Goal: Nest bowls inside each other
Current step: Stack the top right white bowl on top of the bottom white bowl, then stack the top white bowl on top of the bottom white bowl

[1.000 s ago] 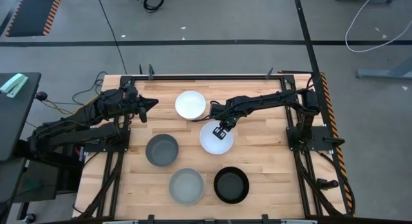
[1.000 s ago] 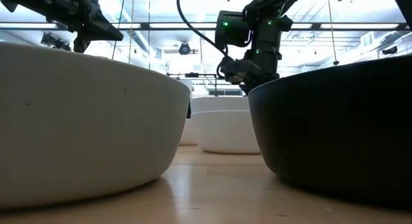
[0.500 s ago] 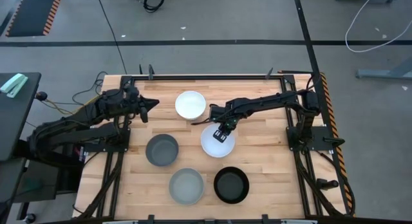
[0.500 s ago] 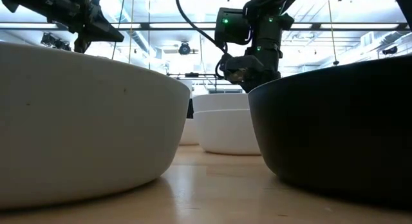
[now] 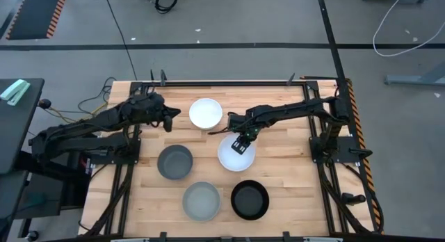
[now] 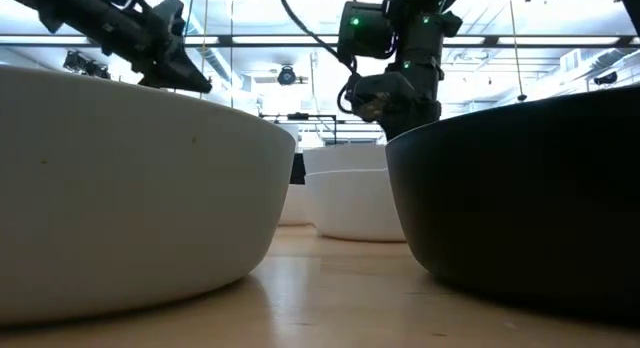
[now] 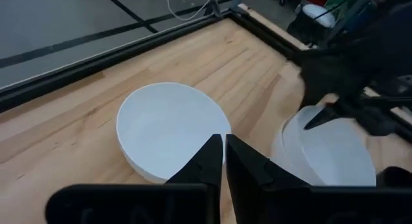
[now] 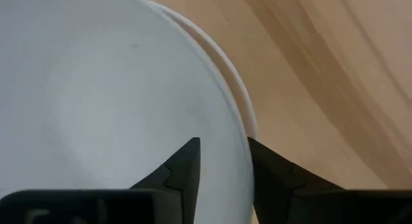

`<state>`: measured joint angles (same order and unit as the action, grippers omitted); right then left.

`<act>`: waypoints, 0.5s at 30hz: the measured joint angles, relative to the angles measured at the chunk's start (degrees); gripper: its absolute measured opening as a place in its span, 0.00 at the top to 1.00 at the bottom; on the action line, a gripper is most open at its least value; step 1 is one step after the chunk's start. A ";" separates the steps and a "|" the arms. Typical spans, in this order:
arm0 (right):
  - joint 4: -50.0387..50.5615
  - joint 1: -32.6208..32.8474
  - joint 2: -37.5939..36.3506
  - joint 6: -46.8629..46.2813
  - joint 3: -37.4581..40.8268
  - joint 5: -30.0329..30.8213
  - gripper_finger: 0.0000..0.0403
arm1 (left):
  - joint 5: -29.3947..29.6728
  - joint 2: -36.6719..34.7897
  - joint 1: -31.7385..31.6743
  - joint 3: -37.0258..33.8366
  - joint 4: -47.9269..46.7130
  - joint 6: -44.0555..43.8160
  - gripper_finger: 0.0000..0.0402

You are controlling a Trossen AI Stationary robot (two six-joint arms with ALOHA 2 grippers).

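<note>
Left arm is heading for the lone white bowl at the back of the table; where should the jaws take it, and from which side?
Take the white bowl by its rim, on the side facing the left gripper. It sits upright and open, so probably come down from above, one finger inside and one outside the thin wall. The left jaws are shut now and need opening first.

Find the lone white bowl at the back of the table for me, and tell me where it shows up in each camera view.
High view: the lone white bowl sits at the table's back middle, between both arms.
Low view: cannot tell; nearer bowls block it.
Left wrist view: centre, just beyond the shut left gripper.
Right wrist view: not in it; only the white stack shows.
Shared landmark: the white stack with its rim between the right gripper's part-open jaws.
</note>
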<state>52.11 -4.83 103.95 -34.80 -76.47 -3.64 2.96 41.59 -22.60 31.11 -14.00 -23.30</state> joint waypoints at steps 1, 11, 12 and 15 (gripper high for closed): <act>0.41 -0.01 -0.75 -0.17 0.00 0.01 0.69 | 0.05 0.74 -0.45 0.00 0.41 0.01 0.94; 2.20 -0.03 -8.23 -3.73 0.00 1.31 0.69 | -0.57 8.65 -7.13 0.68 0.47 2.72 0.91; 2.71 -0.03 -8.71 -3.81 0.00 1.42 0.69 | -1.23 9.56 -7.78 1.66 0.28 3.48 0.90; 4.44 -0.28 -10.29 -3.81 0.00 1.50 0.69 | -3.21 12.60 -9.68 5.83 -0.32 5.96 0.90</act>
<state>56.56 -5.11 93.66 -38.61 -76.47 -2.14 -0.26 54.20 -32.27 36.94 -14.32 -17.34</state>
